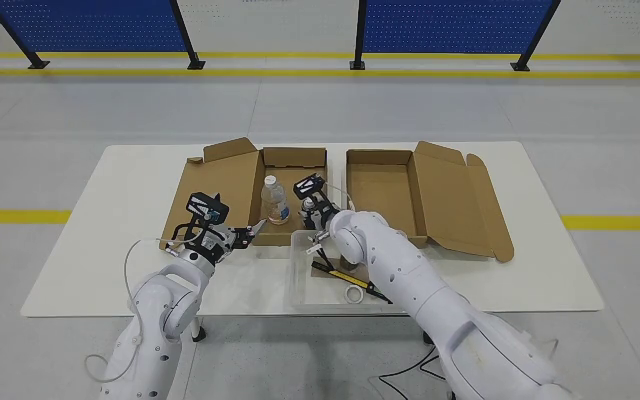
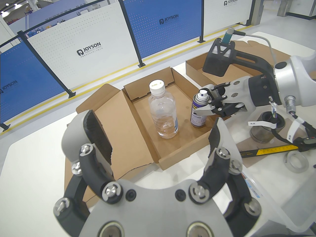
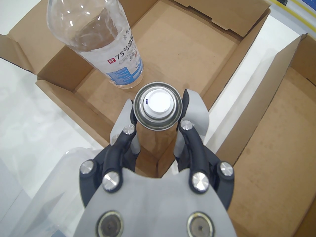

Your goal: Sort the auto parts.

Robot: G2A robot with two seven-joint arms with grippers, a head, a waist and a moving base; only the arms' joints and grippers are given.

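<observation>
The spray can [image 3: 158, 109] is standing upright within the right pincer [image 3: 159, 102], whose two fingers [image 3: 191, 104] are opening to release its sides just below the top rim, one on each side and touching it. In the left wrist view the spray can [image 2: 199, 110] is seen inside the left cardboard box [image 2: 182, 154], at the corner of the box that is nearest to the plastic tray [image 1: 300, 280]. Whether its base is resting on the box floor cannot be told with certainty. A clear bottle [image 3: 98, 38] with a white cap is standing upright in the same box, just beside the can but apart from it. The left pincer [image 2: 154, 122] is kept over the table before this box, with its fingers spread wide and nothing between them. A right cardboard box [image 1: 380, 195] is placed next to the first one, with its flaps open. In the plastic tray a yellow and black caliper [image 2: 271, 150], a metal ring [image 2: 295, 161] and a metal cylinder [image 2: 266, 129] are laid. All of this is carried by a white table [image 1: 100, 230]. Behind the table a pale floor [image 1: 300, 100] with yellow lines is seen, and the area is closed by blue and white fence panels [image 2: 74, 50] on black posts.
</observation>
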